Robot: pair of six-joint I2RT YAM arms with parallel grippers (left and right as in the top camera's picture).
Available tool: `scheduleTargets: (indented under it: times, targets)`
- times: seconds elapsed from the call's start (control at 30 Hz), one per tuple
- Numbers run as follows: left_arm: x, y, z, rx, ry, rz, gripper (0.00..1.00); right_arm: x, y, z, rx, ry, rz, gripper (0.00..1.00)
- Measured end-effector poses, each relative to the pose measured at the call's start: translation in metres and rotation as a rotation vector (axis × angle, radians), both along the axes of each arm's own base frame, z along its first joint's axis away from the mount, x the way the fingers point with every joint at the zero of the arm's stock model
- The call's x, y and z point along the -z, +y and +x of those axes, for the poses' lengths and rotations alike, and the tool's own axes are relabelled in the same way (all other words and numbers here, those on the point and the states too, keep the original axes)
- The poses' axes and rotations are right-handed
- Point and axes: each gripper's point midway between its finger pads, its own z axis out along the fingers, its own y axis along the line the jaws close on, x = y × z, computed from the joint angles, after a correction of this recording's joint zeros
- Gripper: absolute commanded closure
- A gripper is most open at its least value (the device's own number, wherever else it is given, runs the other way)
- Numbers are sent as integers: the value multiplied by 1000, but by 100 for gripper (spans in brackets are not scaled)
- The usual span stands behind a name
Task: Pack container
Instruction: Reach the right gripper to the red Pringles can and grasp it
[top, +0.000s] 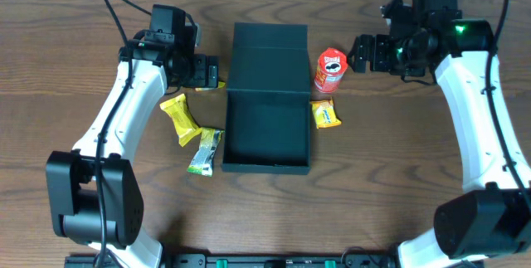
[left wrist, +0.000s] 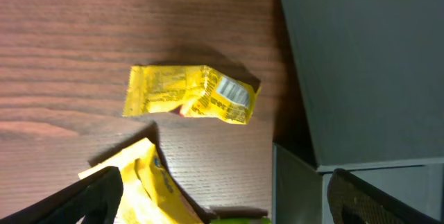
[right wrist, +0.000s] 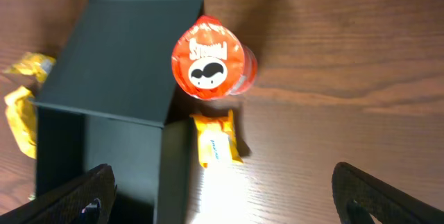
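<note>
My left jaws and right jaws both stand wide open, holding nothing, either side of the container [top: 267, 131] at frame centre on the worktop [top: 373, 177]. I judge it stiff, light and not slippery, best pinched by a side wall or the edge of the flap [top: 270, 56]. It's dark teal-green, rectangular and unmarked, open with its lid folded back.

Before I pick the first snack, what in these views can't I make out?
- Overhead: crumpled yellow foil packet almost wholly hidden under the left pincer.
- Left wrist: green-and-white wrapper is a sliver cut by the bottom edge.
- Right wrist: print on the small orange packet washed out by glare.
- Dark teal rectangular container: inner corners too dark overhead; both wrist views crop it.
</note>
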Motion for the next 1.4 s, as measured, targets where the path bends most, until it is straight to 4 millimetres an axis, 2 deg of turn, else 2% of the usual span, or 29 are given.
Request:
scheduleTargets:
  times: [0.23, 0.3, 0.47, 0.63, 0.8, 1.03, 1.13, 1.2, 1.4]
  targets:
    - [0, -4, 1, -19, 4, -30, 5, -8, 5, 13, 72, -32, 62, 4]
    - [1, 0, 1, -49, 8, -17, 5, -7, 6, 13, 93, -24, 73, 1]
    - [8, 27, 4, -287, 23, 62, 5, 3, 1, 9, 261, 44, 49, 1]
    - [10, 40, 7, -483, 18, 56, 5, 7, 3, 28, 358, 5, 42, 1]
    - [10, 43, 7, -557, 18, 42, 4, 26, 15, 33, 382, 42, 25, 1]
    - [10, 42, 7, -567, 20, 36, 5, 83, 26, 61, 354, 86, 10, 1]
    - [10, 42, 6, -566, 23, 38, 4, 105, 27, 64, 343, 117, -5, 1]
    - [10, 43, 5, -566, 28, 40, 5, 109, 27, 64, 340, 125, -10, 1]
    - [11, 43, 4, -566, 32, 42, 5, 106, 32, 71, 325, 99, 21, 1]
